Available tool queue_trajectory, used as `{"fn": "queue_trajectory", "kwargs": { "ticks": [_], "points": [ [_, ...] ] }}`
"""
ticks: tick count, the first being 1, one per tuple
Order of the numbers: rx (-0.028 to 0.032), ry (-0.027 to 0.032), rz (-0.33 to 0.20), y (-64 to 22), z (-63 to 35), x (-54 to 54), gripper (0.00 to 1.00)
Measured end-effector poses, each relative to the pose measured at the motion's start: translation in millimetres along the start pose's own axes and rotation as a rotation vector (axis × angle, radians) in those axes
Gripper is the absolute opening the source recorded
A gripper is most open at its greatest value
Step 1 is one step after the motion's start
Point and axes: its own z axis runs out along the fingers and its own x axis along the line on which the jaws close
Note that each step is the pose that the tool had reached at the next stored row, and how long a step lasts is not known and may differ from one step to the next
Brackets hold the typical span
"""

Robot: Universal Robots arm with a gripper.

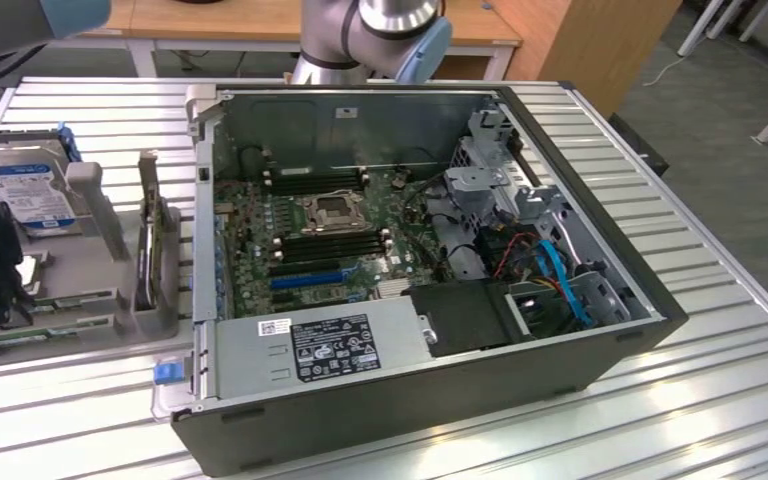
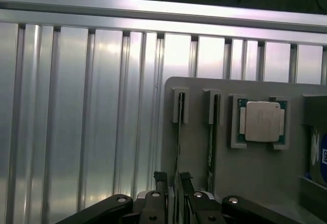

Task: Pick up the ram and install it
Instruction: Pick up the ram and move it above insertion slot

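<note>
Gray holder carries the ram (image 2: pixel 178 132), thin and edge-on, straddled by the parted end effector (image 2: pixel 172 176).

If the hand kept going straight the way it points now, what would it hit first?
Most likely the ram, standing on edge in the gray holder and lined up with the gap of the open hand; depth is unclear.
</note>
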Motion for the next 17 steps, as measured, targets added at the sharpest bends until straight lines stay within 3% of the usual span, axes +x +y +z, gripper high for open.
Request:
{"fn": "queue_trajectory", "kwargs": {
  "ticks": [11,17],
  "points": [
    [0.0001,0.0,0.001,-0.4,6.2,-7.4,0.24],
    [0.0,0.0,0.001,-0.5,16.2,-7.2,0.24]
  ]
}}
